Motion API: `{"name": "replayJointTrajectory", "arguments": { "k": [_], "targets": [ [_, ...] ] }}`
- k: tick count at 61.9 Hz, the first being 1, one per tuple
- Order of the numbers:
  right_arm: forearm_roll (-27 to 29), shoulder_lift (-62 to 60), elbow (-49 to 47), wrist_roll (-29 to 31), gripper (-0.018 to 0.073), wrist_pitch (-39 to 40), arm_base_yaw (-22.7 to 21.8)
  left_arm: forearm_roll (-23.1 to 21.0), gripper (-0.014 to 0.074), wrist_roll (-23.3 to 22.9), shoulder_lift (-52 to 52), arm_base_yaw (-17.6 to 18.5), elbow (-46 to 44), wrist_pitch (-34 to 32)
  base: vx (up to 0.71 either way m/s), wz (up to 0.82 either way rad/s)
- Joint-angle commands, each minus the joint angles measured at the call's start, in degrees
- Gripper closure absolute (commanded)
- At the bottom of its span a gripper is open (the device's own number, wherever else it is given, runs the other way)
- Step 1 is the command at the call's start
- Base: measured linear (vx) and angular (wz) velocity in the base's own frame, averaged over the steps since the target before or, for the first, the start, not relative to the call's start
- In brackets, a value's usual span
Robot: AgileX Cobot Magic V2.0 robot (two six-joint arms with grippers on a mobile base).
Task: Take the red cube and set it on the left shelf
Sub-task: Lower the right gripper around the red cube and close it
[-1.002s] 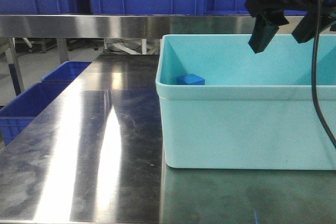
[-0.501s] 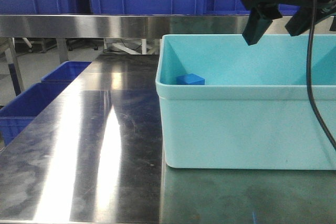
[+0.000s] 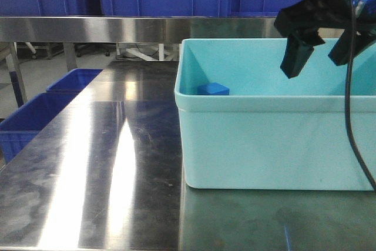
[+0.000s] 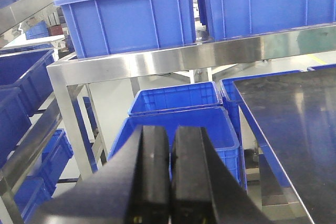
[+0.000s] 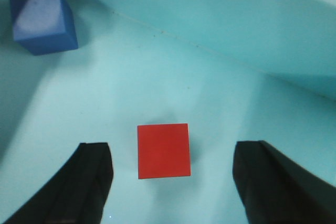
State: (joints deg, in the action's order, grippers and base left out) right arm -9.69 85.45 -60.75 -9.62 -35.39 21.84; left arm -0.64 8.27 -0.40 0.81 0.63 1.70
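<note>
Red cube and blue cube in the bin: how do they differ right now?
Place: the red cube lies between the fingers of the open right gripper; the blue cube sits off by the wall of the bin, outside them. Pose: in the right wrist view the red cube lies square to the fingers, the blue cube is turned. Colour sets them apart too. Both rest on the bin floor, ungripped.
</note>
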Motion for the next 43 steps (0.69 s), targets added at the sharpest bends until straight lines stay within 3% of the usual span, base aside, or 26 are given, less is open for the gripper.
{"name": "replayJointTrajectory", "arguments": {
  "k": [1,43],
  "targets": [
    [-0.29,-0.99,-2.10,0.70,-0.0024,2.00,0.09,-0.27,0.0491,0.03,-0.02,0.26,1.26,-5.18,0.00,0.00],
    [-0.22,2.21,-2.10,0.70,-0.0024,1.09,0.09,-0.27,0.0491,0.03,-0.02,0.26,1.26,-5.18,0.00,0.00]
  ]
}}
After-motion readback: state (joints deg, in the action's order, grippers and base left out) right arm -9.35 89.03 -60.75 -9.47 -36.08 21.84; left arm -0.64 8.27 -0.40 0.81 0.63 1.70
